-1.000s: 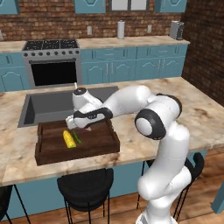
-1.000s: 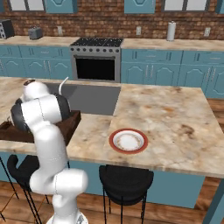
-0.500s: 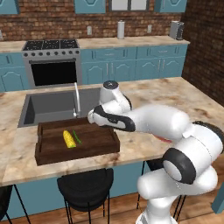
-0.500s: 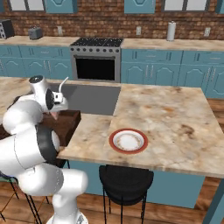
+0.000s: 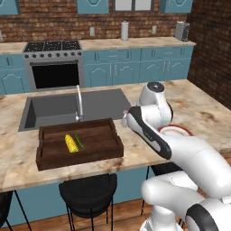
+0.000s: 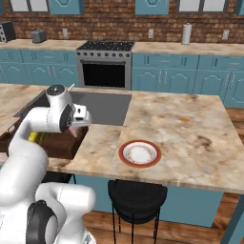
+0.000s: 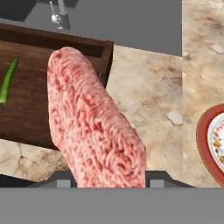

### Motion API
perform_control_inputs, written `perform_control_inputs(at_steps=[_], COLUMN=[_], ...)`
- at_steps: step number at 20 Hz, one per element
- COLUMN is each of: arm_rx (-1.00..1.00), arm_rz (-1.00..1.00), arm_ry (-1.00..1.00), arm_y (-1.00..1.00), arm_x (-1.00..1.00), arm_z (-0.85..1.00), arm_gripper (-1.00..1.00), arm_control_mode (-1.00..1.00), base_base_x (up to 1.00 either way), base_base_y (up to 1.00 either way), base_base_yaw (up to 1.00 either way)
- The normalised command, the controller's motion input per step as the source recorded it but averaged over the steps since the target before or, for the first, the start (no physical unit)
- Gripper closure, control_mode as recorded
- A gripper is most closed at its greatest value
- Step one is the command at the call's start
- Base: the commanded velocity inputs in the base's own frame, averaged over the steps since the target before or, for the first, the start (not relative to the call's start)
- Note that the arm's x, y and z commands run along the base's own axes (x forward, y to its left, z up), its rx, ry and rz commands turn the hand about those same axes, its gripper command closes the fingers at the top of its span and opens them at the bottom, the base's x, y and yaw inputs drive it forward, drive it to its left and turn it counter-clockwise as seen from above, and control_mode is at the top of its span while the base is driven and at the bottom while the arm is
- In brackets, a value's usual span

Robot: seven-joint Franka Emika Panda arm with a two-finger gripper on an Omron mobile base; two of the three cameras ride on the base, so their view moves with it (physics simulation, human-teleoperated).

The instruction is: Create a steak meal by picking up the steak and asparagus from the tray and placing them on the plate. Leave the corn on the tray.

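Currently we see the hand [image 7: 105, 181] closed on the steak [image 7: 89, 127], which rises from between its tips and hangs above the tray's right wall and the bare marble beside it. In the left base view the hand [image 5: 127, 118] sits above the surface [image 5: 205, 110] just right of the tray [image 5: 79, 160], with the sink [image 5: 49, 110] and its faucet [image 5: 79, 101] directly behind the tray. We note the corn [image 5: 70, 143] and the asparagus [image 5: 79, 141] lying side by side on the tray floor, left of its middle, well apart from the hand. The plate [image 6: 140, 154] rests on the surface to the right, close to the front edge; a stretch of bare marble lies between it and the tray [image 6: 62, 143]. In the hand view the plate [image 7: 205, 135] is cut off at the right edge and the asparagus [image 7: 7, 81] at the left. We see a stove [image 6: 105, 62] along the back wall, with a paper towel roll [image 6: 186, 33] on the rear counter.
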Motion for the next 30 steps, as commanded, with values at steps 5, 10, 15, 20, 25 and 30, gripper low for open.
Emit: perform_control_inputs(at_steps=[5, 10, 15, 20, 25, 30], arm_rx=[0.00, -0.03, 0.00, 0.00, 0.00, 0.00], arm_rz=[-0.06, -0.09, -0.07, -0.05, -0.03, -0.03], arm_ry=[0.18, 0.29, 0.24, 0.12, 0.04, 0.03], arm_y=[-1.00, -1.00, -1.00, -0.97, -0.62, -0.14], arm_x=[-0.27, -0.03, 0.07, 0.23, 0.28, 0.30], arm_z=[0.24, 0.00, -0.21, -0.42, -0.55, -0.49], arm_gripper=[1.00, 1.00, 1.00, 1.00, 1.00, 1.00], arm_control_mode=[-1.00, -1.00, -1.00, -1.00, -1.00, -1.00], base_base_x=[0.00, 0.00, 0.00, 0.00, 0.00, 0.00], base_base_y=[0.00, 0.00, 0.00, 0.00, 0.00, 0.00], base_base_yaw=[0.00, 0.00, 0.00, 0.00, 0.00, 0.00])
